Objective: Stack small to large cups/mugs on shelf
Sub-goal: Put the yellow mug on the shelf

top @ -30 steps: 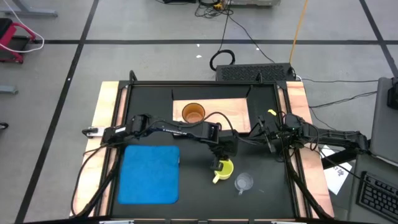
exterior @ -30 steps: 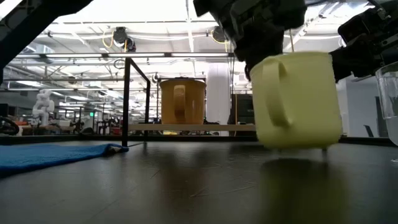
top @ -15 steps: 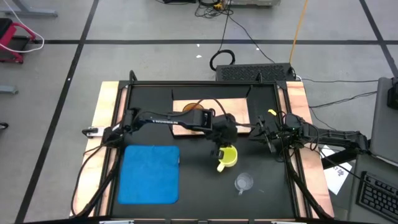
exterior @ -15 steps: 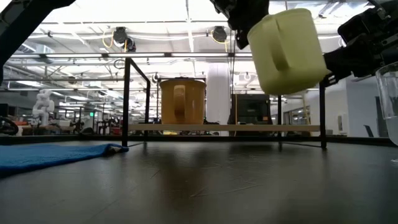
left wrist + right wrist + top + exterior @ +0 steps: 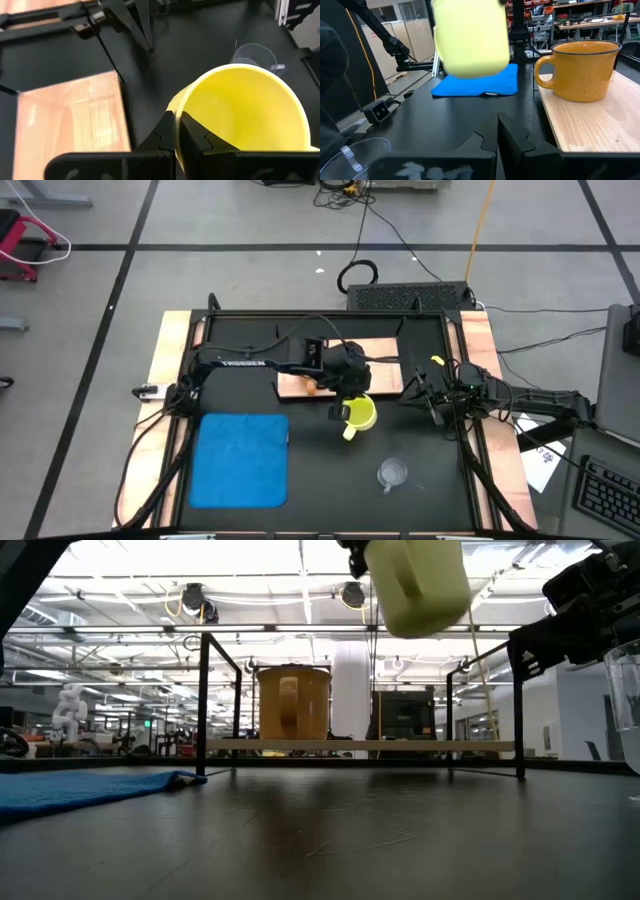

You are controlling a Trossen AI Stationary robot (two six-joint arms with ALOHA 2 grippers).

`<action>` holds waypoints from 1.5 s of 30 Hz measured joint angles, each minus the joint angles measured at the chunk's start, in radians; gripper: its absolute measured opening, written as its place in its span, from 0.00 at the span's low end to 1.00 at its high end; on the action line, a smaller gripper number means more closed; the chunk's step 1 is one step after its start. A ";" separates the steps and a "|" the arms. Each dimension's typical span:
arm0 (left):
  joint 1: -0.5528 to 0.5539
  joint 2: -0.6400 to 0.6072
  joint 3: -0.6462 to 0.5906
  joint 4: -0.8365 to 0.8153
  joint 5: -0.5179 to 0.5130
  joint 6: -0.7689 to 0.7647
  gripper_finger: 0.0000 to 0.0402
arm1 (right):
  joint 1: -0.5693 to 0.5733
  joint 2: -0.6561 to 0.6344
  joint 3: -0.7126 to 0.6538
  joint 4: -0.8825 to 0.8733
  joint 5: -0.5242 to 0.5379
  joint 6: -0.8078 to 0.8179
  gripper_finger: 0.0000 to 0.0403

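The left gripper (image 5: 345,395), fingers clenched on the rim of the mid-size yellow mug (image 5: 360,413), holds it high beside the light wooden shelf (image 5: 385,375), where it could strike the orange-brown mug (image 5: 293,703) if lowered carelessly.

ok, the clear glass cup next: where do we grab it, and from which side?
Pinch the rim wall of the clear glass cup from straight above, one finger inside and one outside. It stands upright, mouth up, has a small clear handle, and nothing touches it, so the whole rim looks free. The side facing the right gripper probably suits best, since the left gripper holds the yellow mug.
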 joint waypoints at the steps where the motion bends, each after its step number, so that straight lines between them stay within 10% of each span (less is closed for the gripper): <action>1: 0.001 -0.012 0.000 -0.015 -0.006 -0.006 0.01 | 0.000 0.000 0.000 0.000 0.000 0.000 0.00; 45: 0.174 -0.217 -0.010 -0.267 -0.084 -0.051 0.01 | 0.000 0.005 0.000 -0.011 -0.001 -0.010 0.00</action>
